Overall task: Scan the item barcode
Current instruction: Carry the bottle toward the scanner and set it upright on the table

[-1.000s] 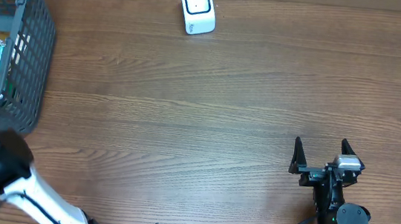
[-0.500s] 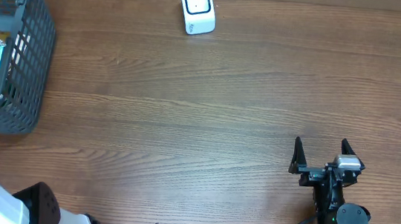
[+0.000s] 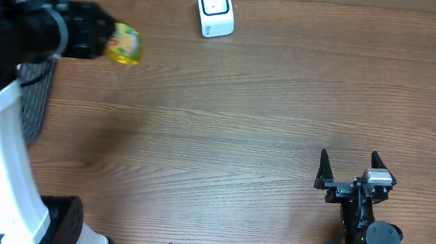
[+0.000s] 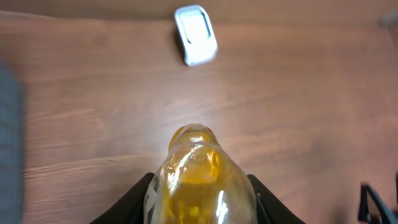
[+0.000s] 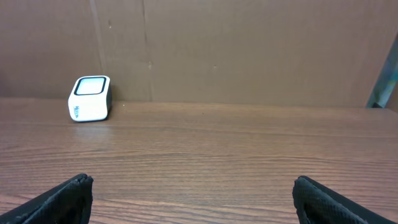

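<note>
A clear bottle of yellow liquid (image 3: pixel 124 45) hangs above the table's left side, and my left gripper (image 3: pixel 103 39) is shut on it. In the left wrist view the bottle (image 4: pixel 198 174) fills the space between the two black fingers (image 4: pixel 135 200), its neck pointing away toward the scanner. The white barcode scanner (image 3: pixel 214 9) stands at the table's far edge, also visible as the scanner (image 4: pixel 196 35) and the scanner (image 5: pixel 90 98). No barcode shows on the bottle. My right gripper (image 3: pixel 351 170) rests open at the front right, nothing between its fingers (image 5: pixel 71 194).
A dark mesh basket (image 3: pixel 34 94) sits at the left edge, mostly hidden behind my left arm. A brown cardboard wall (image 5: pixel 249 50) runs behind the table's far edge.
My left arm has lifted the bottle out of the basket and carried it right, over the table toward the scanner. The right arm has not moved.
</note>
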### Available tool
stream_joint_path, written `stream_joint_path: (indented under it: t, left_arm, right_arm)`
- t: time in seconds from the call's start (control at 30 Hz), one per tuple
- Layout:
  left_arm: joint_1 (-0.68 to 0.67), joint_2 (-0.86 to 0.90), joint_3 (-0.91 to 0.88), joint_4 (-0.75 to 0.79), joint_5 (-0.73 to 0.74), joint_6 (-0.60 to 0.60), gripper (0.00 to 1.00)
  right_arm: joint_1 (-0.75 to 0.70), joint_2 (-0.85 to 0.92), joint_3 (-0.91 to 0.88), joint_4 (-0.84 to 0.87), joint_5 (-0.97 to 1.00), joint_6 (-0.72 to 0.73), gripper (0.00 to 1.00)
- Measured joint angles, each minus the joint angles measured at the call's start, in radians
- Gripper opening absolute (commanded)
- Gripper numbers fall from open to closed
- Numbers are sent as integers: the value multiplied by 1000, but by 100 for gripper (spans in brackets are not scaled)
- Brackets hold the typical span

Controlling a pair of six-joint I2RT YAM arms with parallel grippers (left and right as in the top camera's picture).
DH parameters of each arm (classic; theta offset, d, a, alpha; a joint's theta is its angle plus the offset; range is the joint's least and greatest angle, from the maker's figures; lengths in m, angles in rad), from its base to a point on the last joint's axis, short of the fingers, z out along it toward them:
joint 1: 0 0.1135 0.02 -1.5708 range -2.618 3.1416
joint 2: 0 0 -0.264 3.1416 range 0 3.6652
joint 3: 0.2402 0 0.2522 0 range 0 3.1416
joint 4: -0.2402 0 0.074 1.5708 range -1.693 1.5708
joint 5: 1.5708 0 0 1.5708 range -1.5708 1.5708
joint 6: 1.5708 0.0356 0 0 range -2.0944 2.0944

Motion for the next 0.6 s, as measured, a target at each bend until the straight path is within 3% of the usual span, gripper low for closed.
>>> stream_joint_path:
  t: [0.23,0.5,0.6]
  left_arm:
    - [-204,42,-145,18,-71,-9,39]
    - [-454,90,-366,206,-167,-113,36]
    - [-533,109,-449,295,-212,-180,40]
  right_arm:
    - [0,0,0,0,0,0,100]
    - [0,0,0,0,0,0,100]
    - [0,0,0,0,0,0,100]
